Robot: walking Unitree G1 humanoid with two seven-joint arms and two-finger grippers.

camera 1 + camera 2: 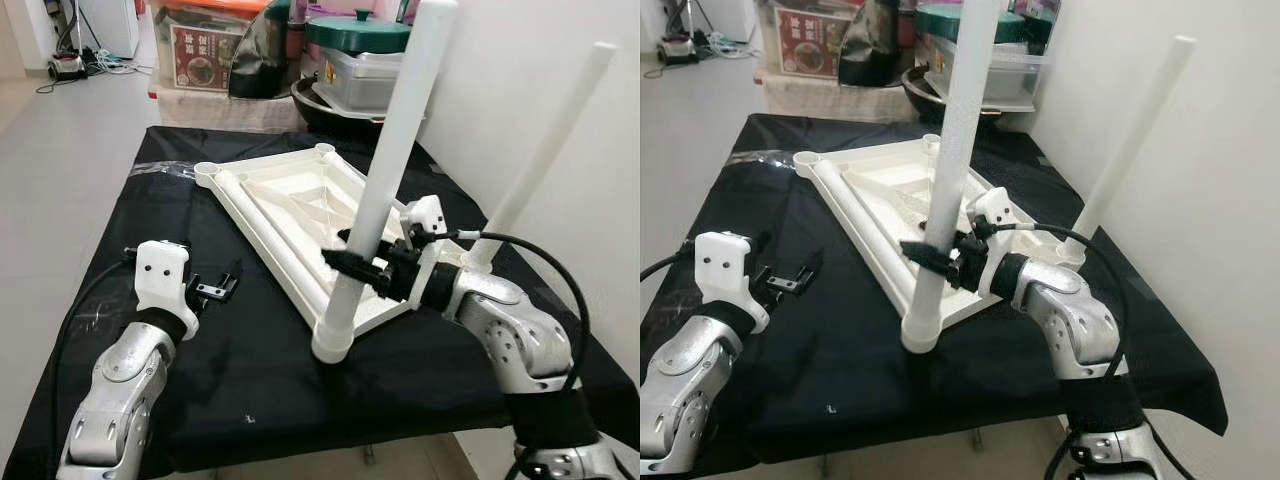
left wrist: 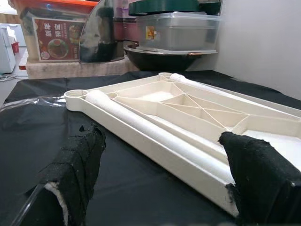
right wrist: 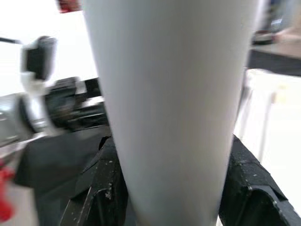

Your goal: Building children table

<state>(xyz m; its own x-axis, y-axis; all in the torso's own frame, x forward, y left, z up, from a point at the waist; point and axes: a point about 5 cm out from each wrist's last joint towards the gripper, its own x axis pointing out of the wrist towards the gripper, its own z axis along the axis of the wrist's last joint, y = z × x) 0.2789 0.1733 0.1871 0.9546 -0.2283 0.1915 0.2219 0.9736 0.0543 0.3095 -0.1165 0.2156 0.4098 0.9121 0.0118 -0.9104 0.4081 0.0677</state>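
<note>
A white plastic tabletop (image 1: 290,205) lies upside down on the black-covered table (image 1: 250,380). One white tube leg (image 1: 385,185) stands tilted in the near corner socket (image 1: 332,345), and my right gripper (image 1: 362,268) is shut around it low down. Another white leg (image 1: 545,150) stands at the right corner by the wall. My left gripper (image 1: 222,288) is open well above the cloth, left of the tabletop's near edge. The left wrist view shows its fingers (image 2: 77,165) wide apart facing the tabletop (image 2: 188,117).
Behind the table stand storage boxes (image 1: 205,45), a dark pot (image 1: 330,105) and a lidded container (image 1: 365,70). A white wall (image 1: 520,80) runs close along the right side. Tiled floor (image 1: 60,150) lies to the left. Black cables loop from both arms.
</note>
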